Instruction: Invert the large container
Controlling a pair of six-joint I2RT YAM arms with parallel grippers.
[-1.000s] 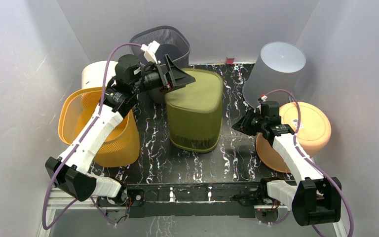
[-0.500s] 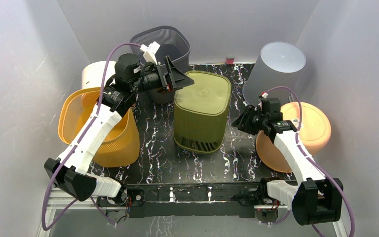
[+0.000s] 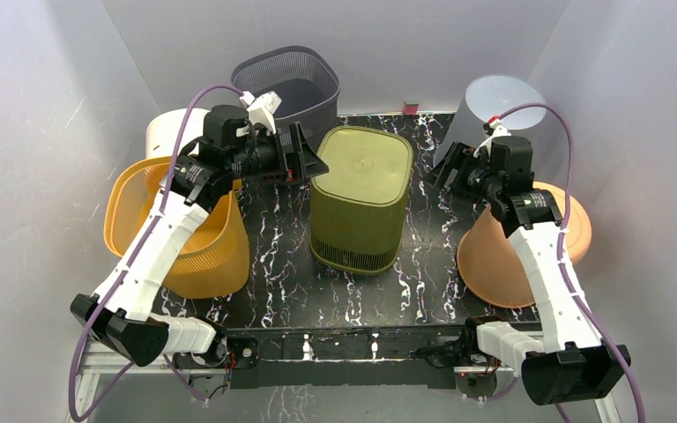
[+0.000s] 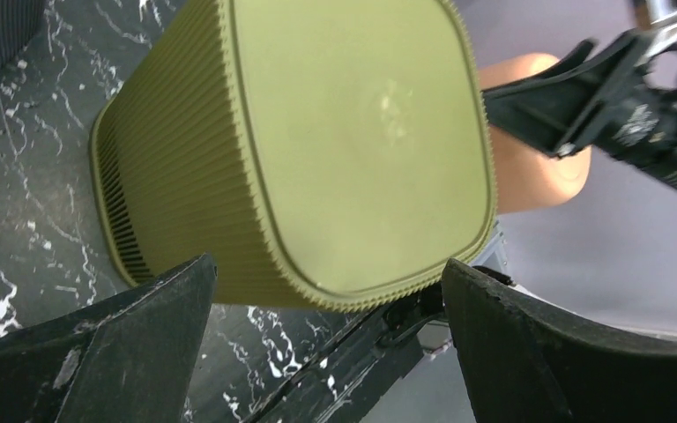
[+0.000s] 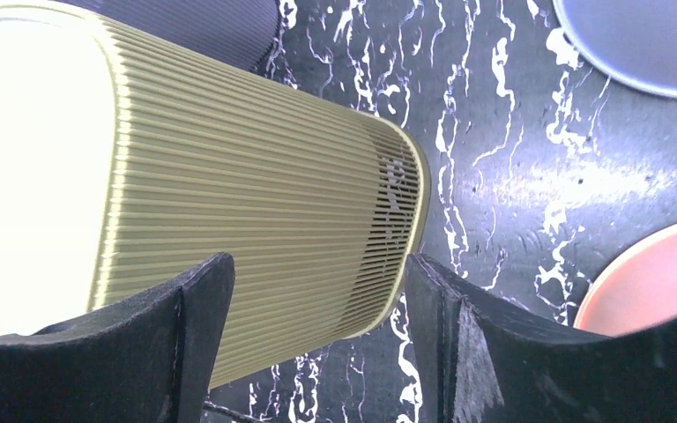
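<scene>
1. The large container stands at the middle of the counter with its closed base up and its rim down (ribbed olive sides, slotted near the rim).
2. The left gripper sits at the container's 10 o'clock, level with the base, just beside its upper edge. Its jaws are spread wide and hold nothing.
3. From the left wrist, the container fills the gap beyond the fingers.
4. The right gripper hangs at the container's 2 o'clock, apart from it, jaws parted and empty.
5. An orange basket lies at 9 o'clock.
</scene>
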